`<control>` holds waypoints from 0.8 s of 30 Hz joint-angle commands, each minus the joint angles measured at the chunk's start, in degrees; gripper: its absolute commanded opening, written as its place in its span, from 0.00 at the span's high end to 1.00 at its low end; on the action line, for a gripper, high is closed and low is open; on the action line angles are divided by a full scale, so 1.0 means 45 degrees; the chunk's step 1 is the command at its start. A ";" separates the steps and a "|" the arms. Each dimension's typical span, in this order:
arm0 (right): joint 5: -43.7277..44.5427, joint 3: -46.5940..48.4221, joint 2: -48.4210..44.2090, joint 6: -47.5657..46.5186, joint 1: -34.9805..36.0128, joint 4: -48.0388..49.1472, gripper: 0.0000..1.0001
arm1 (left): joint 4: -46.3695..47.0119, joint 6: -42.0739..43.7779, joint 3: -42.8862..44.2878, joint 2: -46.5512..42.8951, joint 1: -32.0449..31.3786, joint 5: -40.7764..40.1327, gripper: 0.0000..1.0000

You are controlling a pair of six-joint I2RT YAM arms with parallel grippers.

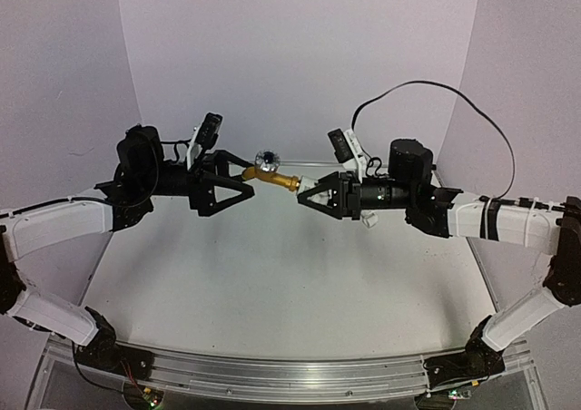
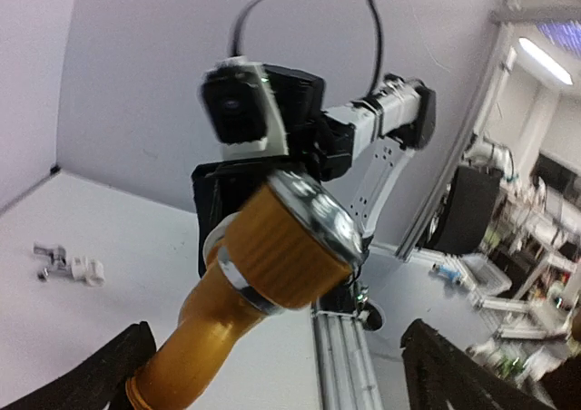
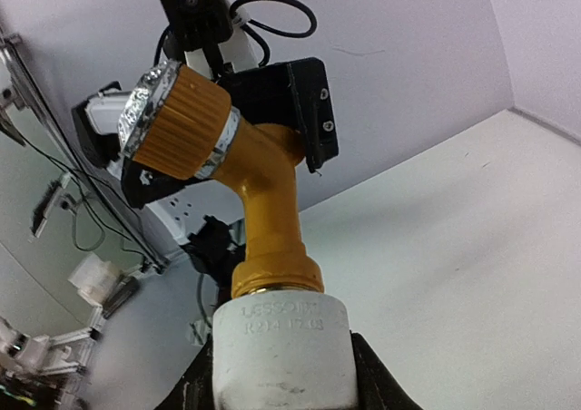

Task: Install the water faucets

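Note:
A brass-gold faucet (image 1: pixel 277 180) hangs in mid-air between the two arms, its ribbed gold knob capped in silver (image 3: pixel 177 124). Its threaded end sits in a short white pipe fitting (image 3: pixel 281 356), and my right gripper (image 3: pixel 281 372) is shut on that fitting. My left gripper (image 2: pixel 277 342) stands open around the faucet's spout end (image 2: pixel 195 337). Its black fingers (image 2: pixel 123 369) are spread wide, the right one well clear of the metal. A small silver faucet (image 2: pixel 45 258) joined to a white fitting lies on the table in the left wrist view.
A small white piece (image 1: pixel 368 218) lies on the table under my right gripper. The white table (image 1: pixel 290 283) is enclosed at the back and sides by pale flat walls, and an aluminium rail (image 1: pixel 290 374) runs along the near edge between the arm bases.

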 commanded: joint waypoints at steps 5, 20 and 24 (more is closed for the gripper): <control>0.4418 -0.0740 -0.1275 -0.7693 -0.0375 0.0134 1.00 | -0.2443 -0.8568 0.0361 -0.1169 0.0295 -0.3722 0.03; 0.6039 -0.0770 -0.0740 -1.1021 0.0801 0.0159 1.00 | -0.1021 -1.4194 0.0607 0.0962 -0.0382 -0.3553 0.00; 0.6372 -0.0568 -0.0469 -1.1137 0.1125 0.0091 1.00 | -0.0986 -1.4163 0.0879 0.1414 -0.0835 -0.3657 0.00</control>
